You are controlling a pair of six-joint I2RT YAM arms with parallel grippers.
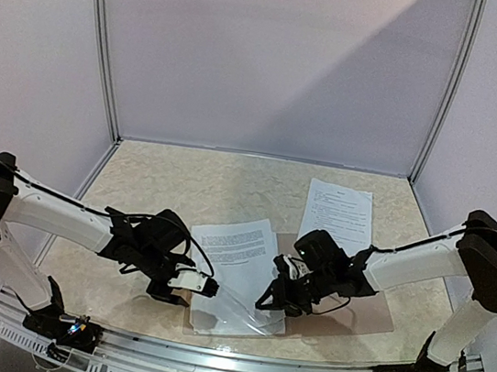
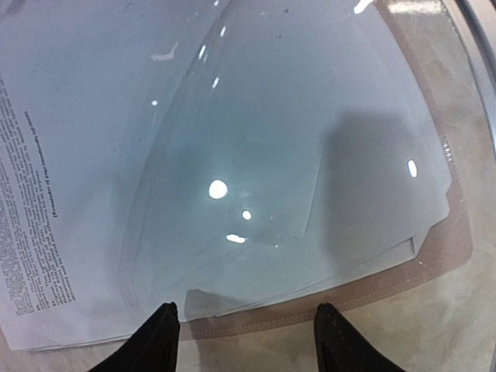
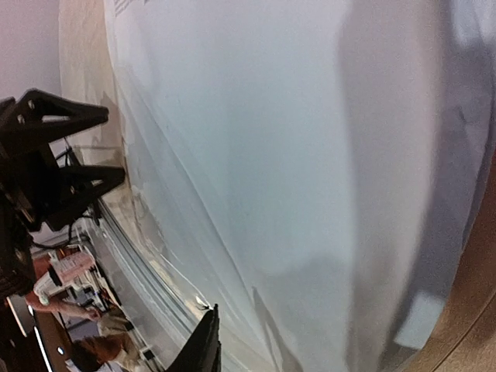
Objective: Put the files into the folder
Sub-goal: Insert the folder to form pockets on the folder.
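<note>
The tan folder (image 1: 370, 309) lies open and flat between my arms. A stack of printed files (image 1: 236, 244) rests on its left half, with a clear plastic sleeve (image 1: 236, 309) lying over the stack's near part. My left gripper (image 1: 202, 283) hovers at the stack's near left. In the left wrist view it (image 2: 248, 310) is open over the folder's edge (image 2: 434, 260) with nothing between its fingers. My right gripper (image 1: 267, 303) sits low at the sleeve's near right corner. Its wrist view shows only one finger (image 3: 203, 345) beside the sleeve (image 3: 256, 170); the other finger is hidden.
A single printed sheet (image 1: 339, 215) lies apart on the table behind the folder at the right. A metal rail (image 1: 233, 362) runs along the near table edge. White walls close in the back and both sides.
</note>
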